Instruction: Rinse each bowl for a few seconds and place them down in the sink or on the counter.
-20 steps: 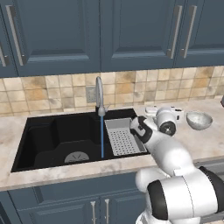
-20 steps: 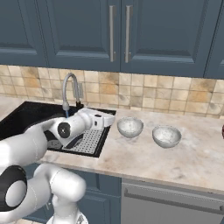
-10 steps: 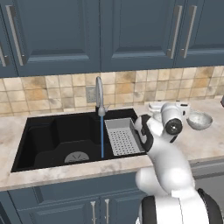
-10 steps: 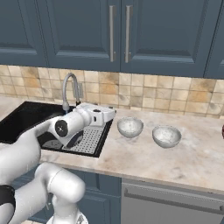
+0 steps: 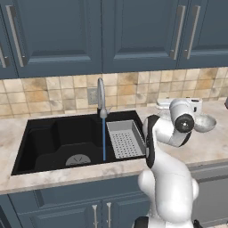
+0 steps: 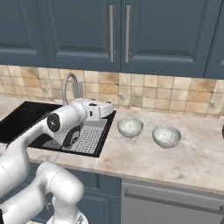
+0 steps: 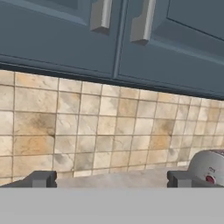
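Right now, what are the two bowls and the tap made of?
The two bowls look like pale stone or glazed clay: grey-white, speckled, slightly shiny. The tap looks like polished metal: silver, smooth and curved. Since it is all rendered, that is only a guess.

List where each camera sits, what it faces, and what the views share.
Left base view: behind-left, looking down at the sink, running faucet; white arm at lower right.
Right base view: behind-right, over the counter with both bowls; arm at lower left.
Hand view: on the hand, facing the tiled wall; open fingers at bottom.
Both base views share the sink, faucet, grey tray.
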{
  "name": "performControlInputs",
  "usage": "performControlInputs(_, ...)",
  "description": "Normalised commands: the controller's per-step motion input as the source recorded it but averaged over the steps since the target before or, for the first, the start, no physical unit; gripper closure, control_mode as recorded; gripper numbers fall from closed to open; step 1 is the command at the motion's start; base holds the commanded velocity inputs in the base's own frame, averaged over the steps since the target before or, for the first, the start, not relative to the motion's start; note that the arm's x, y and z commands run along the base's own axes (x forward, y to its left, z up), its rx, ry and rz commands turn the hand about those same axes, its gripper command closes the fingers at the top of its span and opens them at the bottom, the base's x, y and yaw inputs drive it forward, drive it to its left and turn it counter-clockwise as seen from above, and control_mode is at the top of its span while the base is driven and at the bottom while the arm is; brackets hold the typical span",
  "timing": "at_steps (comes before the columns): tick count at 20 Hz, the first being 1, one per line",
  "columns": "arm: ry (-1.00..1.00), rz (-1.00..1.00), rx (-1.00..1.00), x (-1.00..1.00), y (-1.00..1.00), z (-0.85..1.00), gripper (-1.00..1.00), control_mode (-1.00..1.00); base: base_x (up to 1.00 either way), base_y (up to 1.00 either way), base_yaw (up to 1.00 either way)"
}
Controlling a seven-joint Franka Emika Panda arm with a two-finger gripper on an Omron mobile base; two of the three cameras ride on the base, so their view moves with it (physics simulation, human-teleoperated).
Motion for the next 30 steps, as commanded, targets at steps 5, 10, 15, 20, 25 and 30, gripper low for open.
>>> performControlInputs(5,0.1,0.0,-0.02,-0.31,0.0,0.34,-1.0,-1.0,0.0,0.0,0.0)
performControlInputs(10,0.15,0.0,-0.05,-0.22,0.0,0.22,-1.0,-1.0,0.0,0.0,0.0)
performControlInputs(15,0.24,0.0,-0.07,-0.11,0.0,-0.02,-1.0,-1.0,0.0,0.0,0.0)
performControlInputs(20,0.25,0.0,-0.08,-0.15,0.0,-0.18,-1.0,-1.0,0.0,0.0,0.0)
performControlInputs(25,0.23,0.0,-0.06,-0.19,0.0,-0.15,-1.0,-1.0,0.0,0.0,0.0)
performControlInputs(30,0.14,0.0,-0.01,-0.15,0.0,-0.09,-1.0,-1.0,0.0,0.0,0.0)
